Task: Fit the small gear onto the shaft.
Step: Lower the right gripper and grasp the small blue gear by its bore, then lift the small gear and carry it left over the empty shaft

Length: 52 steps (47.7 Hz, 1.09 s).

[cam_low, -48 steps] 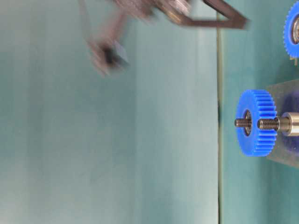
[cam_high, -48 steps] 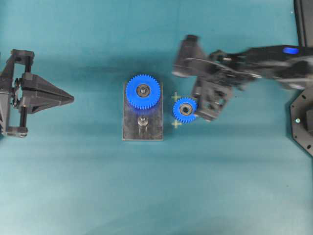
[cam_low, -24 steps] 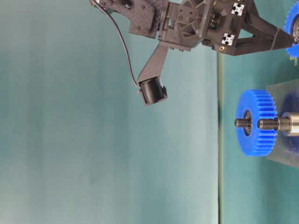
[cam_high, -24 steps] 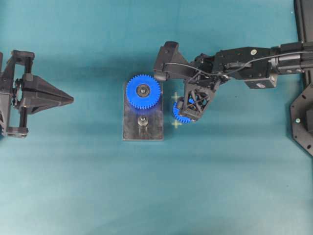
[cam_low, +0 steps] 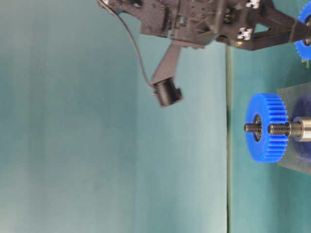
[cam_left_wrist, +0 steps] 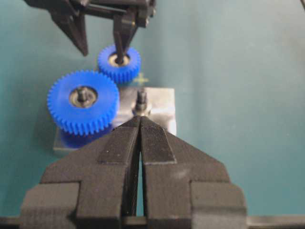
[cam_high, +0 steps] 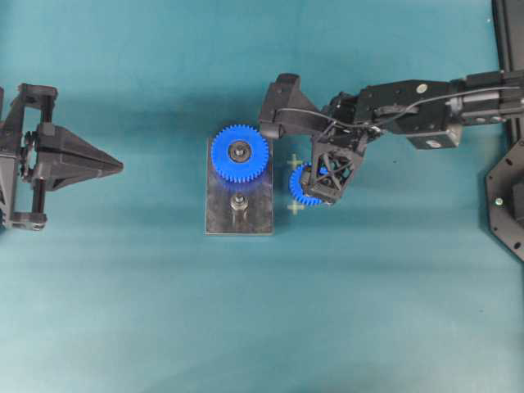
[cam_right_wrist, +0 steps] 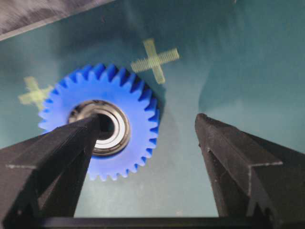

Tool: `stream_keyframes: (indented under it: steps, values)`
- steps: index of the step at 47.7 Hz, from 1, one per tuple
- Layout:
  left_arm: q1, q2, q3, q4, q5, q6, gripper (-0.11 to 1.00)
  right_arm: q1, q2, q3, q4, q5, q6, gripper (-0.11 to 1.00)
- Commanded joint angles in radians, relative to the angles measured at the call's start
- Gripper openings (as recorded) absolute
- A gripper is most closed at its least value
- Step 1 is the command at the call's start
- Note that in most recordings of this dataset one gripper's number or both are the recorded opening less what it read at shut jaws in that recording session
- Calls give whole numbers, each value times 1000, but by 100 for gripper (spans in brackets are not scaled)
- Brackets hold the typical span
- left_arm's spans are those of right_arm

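Observation:
The small gear (cam_high: 304, 187) (cam_right_wrist: 128, 100) (cam_left_wrist: 119, 63) lies flat on the teal mat, just right of the grey plate (cam_high: 221, 214). The shaft (cam_high: 238, 201) (cam_left_wrist: 141, 98) (cam_low: 281, 128) stands bare on that plate. My right gripper (cam_high: 313, 168) (cam_right_wrist: 147, 119) hangs open over the small gear. One of its fingers (cam_right_wrist: 71, 143) covers the bearing hub and the other (cam_right_wrist: 224, 152) is over bare mat beside the teeth. I cannot tell whether the first finger touches the hub. My left gripper (cam_high: 121, 166) (cam_left_wrist: 139, 119) is shut and empty at the far left, pointing at the plate.
A larger blue gear (cam_high: 240, 153) (cam_left_wrist: 83, 102) (cam_low: 266, 127) sits on its own pin at the plate's far end, next to the shaft. Two yellow cross marks (cam_high: 295, 161) (cam_high: 295, 207) flank the small gear. A black fixture (cam_high: 508, 205) stands at the right edge.
My right gripper has come down lower over the small gear, and its jaws have opened wide. The left arm, both gears and the plate have not moved.

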<state>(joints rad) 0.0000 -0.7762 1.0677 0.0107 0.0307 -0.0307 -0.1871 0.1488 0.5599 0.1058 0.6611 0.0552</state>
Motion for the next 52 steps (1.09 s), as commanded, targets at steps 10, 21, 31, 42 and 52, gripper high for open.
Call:
stream_keyframes:
  steps: [10, 21, 31, 42, 52]
  values:
    - [2, 0, -17, 3, -8, -3, 0, -3, 12, -11, -25, 3, 12, 87]
    - [2, 2, -15, 3, -9, -3, 0, -3, 8, -14, -25, 55, 20, 48]
    - [2, 0, -12, 2, -11, -5, 0, 5, -48, -38, -8, 55, 54, 36]
    - [2, 0, -15, 3, -12, -6, 0, 44, -107, -184, 34, 202, 66, 36]
    - [2, -2, -15, 3, -12, -6, 0, 75, -34, -364, 35, 261, 66, 36]
